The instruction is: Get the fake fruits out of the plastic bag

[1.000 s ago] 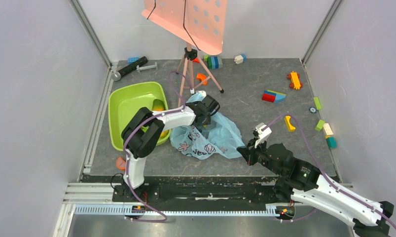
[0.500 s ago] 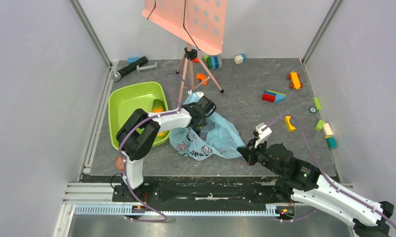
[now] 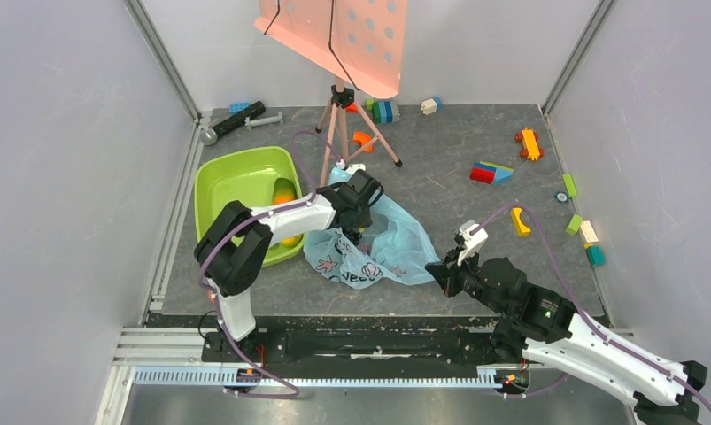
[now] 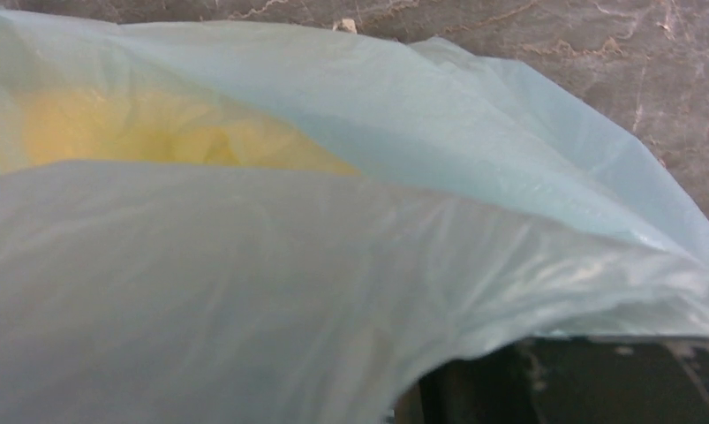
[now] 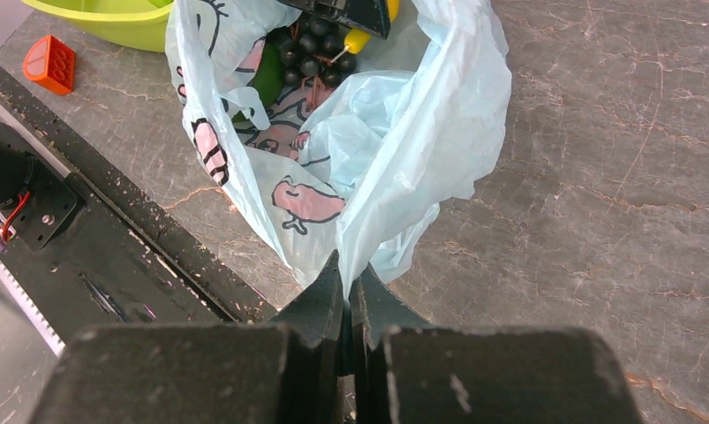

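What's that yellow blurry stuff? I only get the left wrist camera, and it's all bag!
Observer: The right wrist view shows the left fingers poking into the mouth of the plastic bag, with a yellow fruit right by them.
Operator: Is anything else in there?
Observer: Yes, a bunch of dark grapes with a green fruit beside it.
Operator: Who's holding the bag?
Observer: The right fingers are pinched shut on one corner of it.
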Action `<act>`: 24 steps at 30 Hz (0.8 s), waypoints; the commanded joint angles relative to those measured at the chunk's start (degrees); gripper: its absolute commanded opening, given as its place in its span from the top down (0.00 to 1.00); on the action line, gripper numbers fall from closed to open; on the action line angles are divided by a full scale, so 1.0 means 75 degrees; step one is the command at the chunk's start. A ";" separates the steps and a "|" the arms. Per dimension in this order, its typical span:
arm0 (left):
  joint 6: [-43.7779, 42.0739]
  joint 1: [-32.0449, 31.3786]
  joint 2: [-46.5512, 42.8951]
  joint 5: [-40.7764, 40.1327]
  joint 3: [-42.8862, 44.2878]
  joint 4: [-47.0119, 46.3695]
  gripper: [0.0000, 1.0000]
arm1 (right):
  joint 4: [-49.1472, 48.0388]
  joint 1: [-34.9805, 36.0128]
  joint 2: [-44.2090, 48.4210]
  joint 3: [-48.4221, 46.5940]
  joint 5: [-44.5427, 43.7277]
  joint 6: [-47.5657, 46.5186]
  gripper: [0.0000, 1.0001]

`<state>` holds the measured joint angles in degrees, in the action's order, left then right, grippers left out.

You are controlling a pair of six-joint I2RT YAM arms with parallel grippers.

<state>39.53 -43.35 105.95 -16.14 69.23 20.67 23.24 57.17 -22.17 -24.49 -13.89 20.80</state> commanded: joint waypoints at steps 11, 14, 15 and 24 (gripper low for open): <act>-0.0312 0.0038 -0.0861 0.0135 -0.0224 0.0060 0.81 | -0.0186 0.0004 -0.0063 -0.0167 -0.0074 -0.0020 1.00; -0.0243 0.0038 -0.1038 0.0572 -0.0435 -0.0378 0.81 | -0.0122 0.0007 -0.0004 -0.0192 -0.0117 -0.0019 1.00; -0.0263 0.0038 -0.1142 0.0802 -0.0478 -0.0526 0.81 | -0.0095 0.0007 0.0009 -0.0200 -0.0153 -0.0021 1.00; -0.0786 0.0038 -0.1656 0.3316 -0.0358 -0.0462 0.80 | -0.0144 0.0007 -0.0047 -0.0192 -0.0211 -0.0034 1.00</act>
<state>37.50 -43.20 97.41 -2.39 65.30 19.11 23.27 57.17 -22.46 -24.49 -14.13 20.80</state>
